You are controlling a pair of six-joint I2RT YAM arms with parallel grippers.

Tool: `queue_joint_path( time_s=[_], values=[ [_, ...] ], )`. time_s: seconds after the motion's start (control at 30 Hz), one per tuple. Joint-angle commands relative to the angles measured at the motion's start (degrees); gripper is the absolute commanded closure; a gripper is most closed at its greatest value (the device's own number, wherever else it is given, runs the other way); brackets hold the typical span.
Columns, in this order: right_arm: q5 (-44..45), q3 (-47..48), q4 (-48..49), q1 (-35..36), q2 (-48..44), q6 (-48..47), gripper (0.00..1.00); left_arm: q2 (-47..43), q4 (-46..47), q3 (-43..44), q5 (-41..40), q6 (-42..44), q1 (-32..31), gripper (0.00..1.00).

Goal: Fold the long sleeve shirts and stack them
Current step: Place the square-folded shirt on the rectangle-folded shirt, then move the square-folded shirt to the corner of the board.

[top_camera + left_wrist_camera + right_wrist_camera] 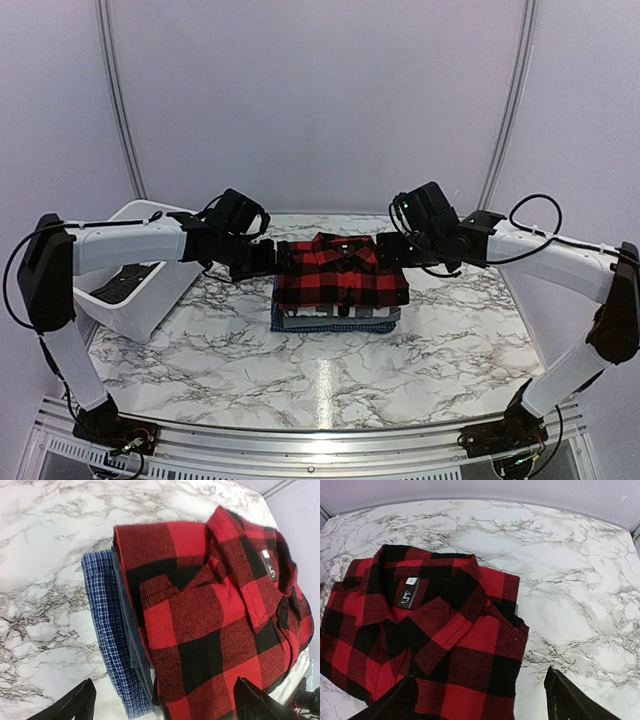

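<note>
A folded red-and-black buffalo-check cloth shirt [340, 275] lies on top of a small stack at the middle of the white marble-patterned worktop [300, 380]. Its collar points to 12 o'clock in the top view, buttoned, with a small black label [407, 597] inside the neck. Under it lies a grey folded shirt [124, 600], only its edge showing, and under that a blue-and-white fine-check shirt [102, 610]. The blue one sticks out past the red one at 6 o'clock of the stack in the top view.

The left hand [268, 258] sits at 9 o'clock of the stack, above the edge of the red shirt. Its black fingers [75, 702] are spread wide, with the flat cloth filling the gap between them in its wrist view; it is released and grips nothing. The right hand [388, 250] sits at 3 o'clock of the stack, by the shoulder of the red shirt. Its fingers [570, 697] are likewise well apart and it grips nothing. Neither hand's fingertips rest on the cloth.

A white plastic tub [130, 300] stands at 9 o'clock on the worktop, beneath the left arm, with something dark inside it.
</note>
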Motion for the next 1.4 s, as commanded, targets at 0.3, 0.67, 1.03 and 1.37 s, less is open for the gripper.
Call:
queue_joint_path(
  time_s=[0.3,0.67,1.03,1.37],
  values=[
    [-1.67,6.65,5.28,7.62,10.15,-0.67,0.16,-11.69,-0.23,-4.61,-11.04,4.91,0.48,0.01],
    [-0.02,5.89,4.64,9.65,11.89,0.06,0.16,-21.05,1.19,-10.23,-13.51,5.82,2.19,0.01],
    [-12.83,21.17,9.83,19.34,21.04,-1.60,0.13,-30.37,2.07,-12.13,-14.42,5.69,4.03,0.01],
    [-24.42,39.87,9.93,22.84,40.64,0.34,0.11,-35.45,-0.47,-12.93,-17.50,7.47,4.11,0.01]
  ],
)
